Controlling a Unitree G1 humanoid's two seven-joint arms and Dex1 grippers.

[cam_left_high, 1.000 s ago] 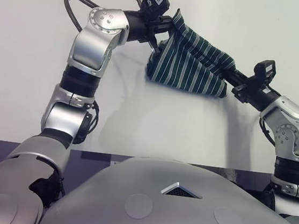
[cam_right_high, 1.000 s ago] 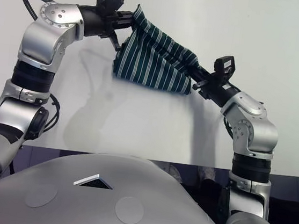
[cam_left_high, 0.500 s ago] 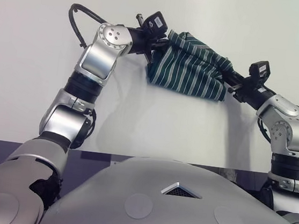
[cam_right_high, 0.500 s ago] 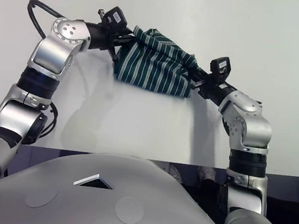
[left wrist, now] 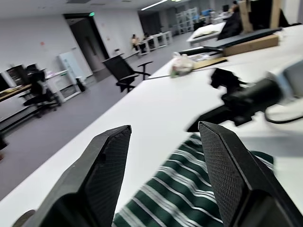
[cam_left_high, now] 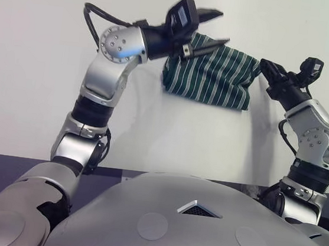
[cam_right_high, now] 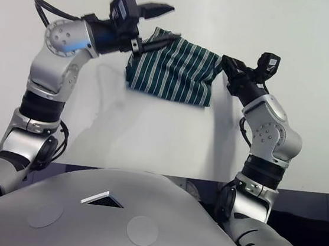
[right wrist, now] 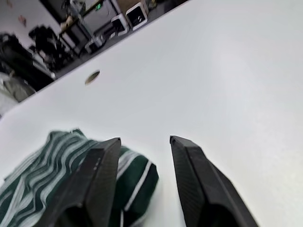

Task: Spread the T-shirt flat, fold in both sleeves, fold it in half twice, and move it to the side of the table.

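As it lies folded, the green-striped T-shirt (cam_left_high: 208, 80) seems a lumpy rectangle.

the left gripper (cam_left_high: 225, 26) hides 1 corner of the t-shirt (cam_left_high: 214, 78), and the 2 wrist views crop it.

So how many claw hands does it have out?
2. The left gripper is open above the T-shirt's left end; the right gripper is open at its right end.
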